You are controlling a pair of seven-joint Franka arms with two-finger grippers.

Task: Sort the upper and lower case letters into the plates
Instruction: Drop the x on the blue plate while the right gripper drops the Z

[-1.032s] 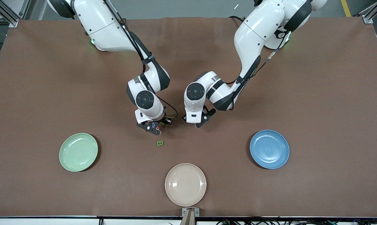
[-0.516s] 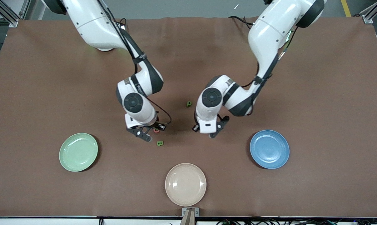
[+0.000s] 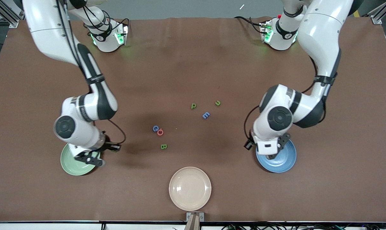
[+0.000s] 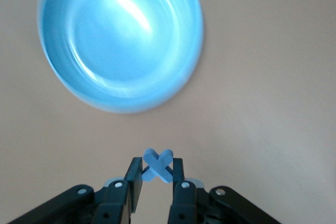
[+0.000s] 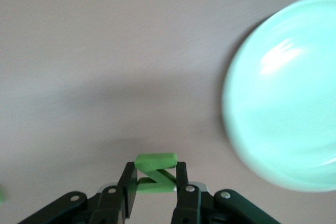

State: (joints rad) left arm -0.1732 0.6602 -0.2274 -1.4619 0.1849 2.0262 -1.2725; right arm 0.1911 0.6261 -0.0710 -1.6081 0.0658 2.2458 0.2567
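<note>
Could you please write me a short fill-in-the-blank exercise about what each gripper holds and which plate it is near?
1. The left gripper is shut on a blue letter shaped like an ____.
2. The right gripper is shut on a ____ letter Z.
3. The right gripper hangs near the pale green plate; the left hangs near the ____ plate.
4. The cream plate holds ____ letters.

Missing words: X; green; blue; no

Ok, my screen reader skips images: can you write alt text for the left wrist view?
The left claw is shut on a small blue X letter, held above the brown table. The blue plate lies empty below, not directly under the letter.
</note>
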